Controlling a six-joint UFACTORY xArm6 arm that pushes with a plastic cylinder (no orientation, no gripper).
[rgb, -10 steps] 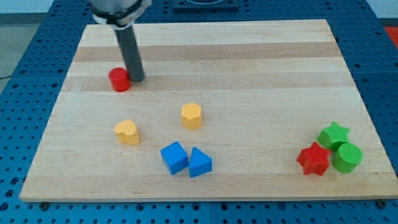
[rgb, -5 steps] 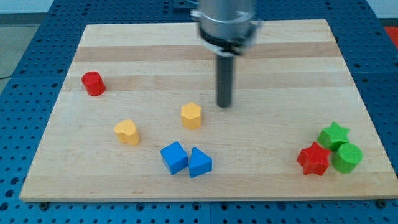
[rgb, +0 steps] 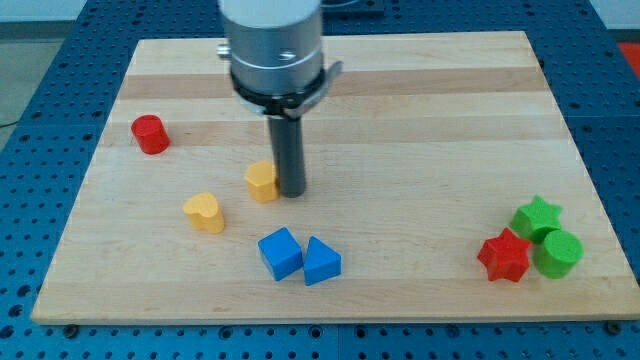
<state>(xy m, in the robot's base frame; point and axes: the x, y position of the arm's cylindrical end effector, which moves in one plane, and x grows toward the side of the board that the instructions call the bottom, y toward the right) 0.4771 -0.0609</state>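
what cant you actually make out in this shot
- Camera view: whether my tip touches the yellow hexagonal block at its left; they meet too tightly to show contact or a gap.
- The rod's upper mount is cut off by the view's top edge.
- The red star block may hide a little of the green star block's edge.

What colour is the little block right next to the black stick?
Yellow. The yellow block sits against my tip on its left side in the camera view.
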